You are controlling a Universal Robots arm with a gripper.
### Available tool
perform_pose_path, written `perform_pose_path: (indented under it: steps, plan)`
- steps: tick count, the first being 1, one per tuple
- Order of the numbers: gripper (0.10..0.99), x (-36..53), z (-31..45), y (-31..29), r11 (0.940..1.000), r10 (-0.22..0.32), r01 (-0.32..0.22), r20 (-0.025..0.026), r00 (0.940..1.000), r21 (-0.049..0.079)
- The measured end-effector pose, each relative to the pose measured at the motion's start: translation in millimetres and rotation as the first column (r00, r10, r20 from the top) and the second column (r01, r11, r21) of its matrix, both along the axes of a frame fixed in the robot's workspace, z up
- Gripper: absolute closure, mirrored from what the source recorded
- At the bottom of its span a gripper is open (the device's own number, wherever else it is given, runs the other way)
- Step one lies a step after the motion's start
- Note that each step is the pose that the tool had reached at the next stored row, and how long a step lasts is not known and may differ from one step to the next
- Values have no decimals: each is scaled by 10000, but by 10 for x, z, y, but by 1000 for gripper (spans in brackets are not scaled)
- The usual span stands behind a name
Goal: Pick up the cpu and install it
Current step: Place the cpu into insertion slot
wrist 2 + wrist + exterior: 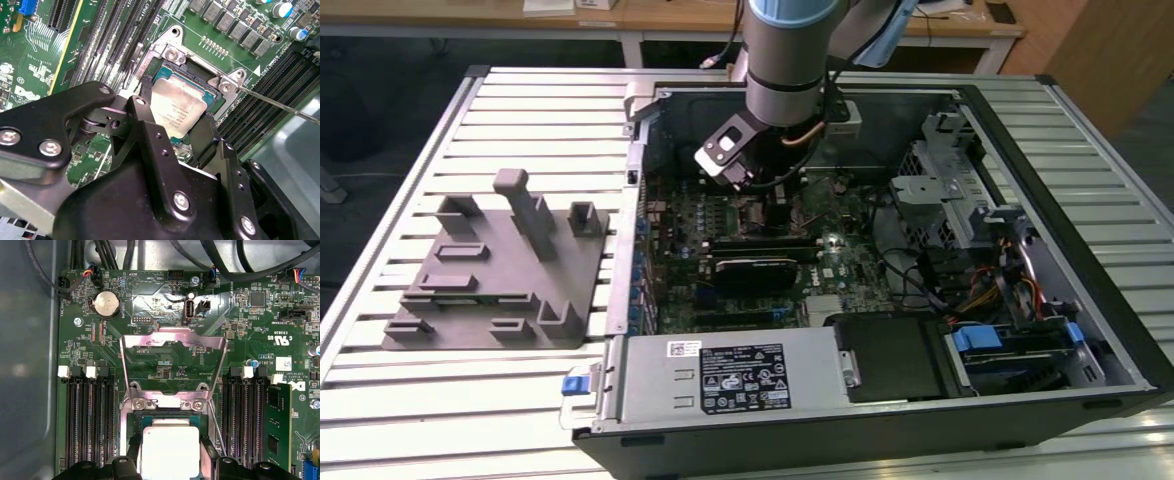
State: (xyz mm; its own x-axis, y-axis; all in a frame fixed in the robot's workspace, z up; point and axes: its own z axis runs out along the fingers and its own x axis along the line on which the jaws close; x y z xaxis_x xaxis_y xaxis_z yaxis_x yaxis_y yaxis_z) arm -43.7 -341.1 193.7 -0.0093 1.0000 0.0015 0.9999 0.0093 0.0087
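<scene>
While the jaws of the gripper point(175, 122) clamped the cpu point(176, 105) by opposite edges over the open socket frame point(171, 51), a slight tilt or offset would likely have jammed it or bent contacts.

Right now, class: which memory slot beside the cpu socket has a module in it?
The one farthest from the cpu on the socket lever's side: it holds a green memory module; the other slots are empty.
</scene>
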Motion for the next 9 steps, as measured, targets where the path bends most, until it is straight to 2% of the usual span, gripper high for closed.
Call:
perform_pose_path:
  steps: [4, 5, 9]
  plan:
    - [533, 0, 0, 0, 10000, 2, -2, 0, 10000, 0]
    - [471, 0, 0, 0, 10000, 3, -3, 0, 10000, 0]
    - [471, -3, 1, 0, 10000, 1, -1, 0, 10000, 57]
